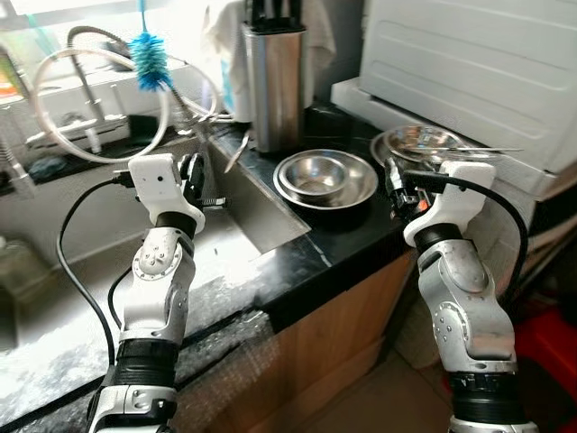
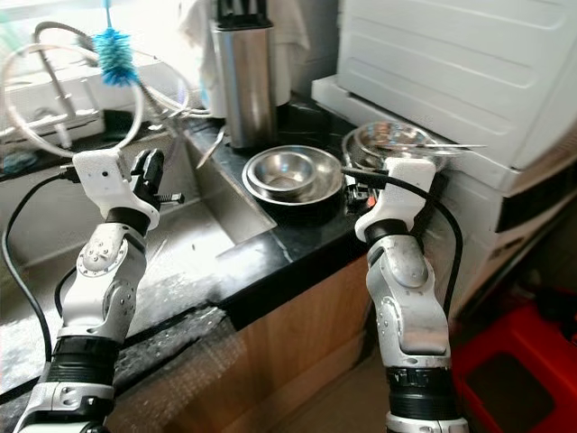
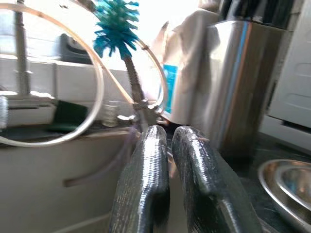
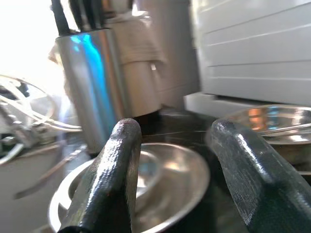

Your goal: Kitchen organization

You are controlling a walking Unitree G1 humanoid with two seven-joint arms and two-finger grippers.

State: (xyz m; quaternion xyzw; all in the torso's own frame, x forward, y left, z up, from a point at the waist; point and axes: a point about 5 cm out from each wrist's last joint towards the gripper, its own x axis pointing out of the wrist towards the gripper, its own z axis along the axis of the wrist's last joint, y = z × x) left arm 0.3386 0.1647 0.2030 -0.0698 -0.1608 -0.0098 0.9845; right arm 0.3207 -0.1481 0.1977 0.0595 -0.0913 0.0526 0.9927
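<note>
Two stacked steel bowls rest on the black counter beside the sink. A further steel bowl with a utensil across it stands to their right. My right gripper is open, hovering at counter height just right of the stacked bowls, with nothing between its fingers. My left gripper is shut and holds nothing. It is raised over the steel sink, left of the bowls.
A tall steel knife holder stands behind the bowls. A blue bottle brush and looped faucet hoses hang over the sink's back. A white appliance bounds the counter on the right. A red stool sits on the floor.
</note>
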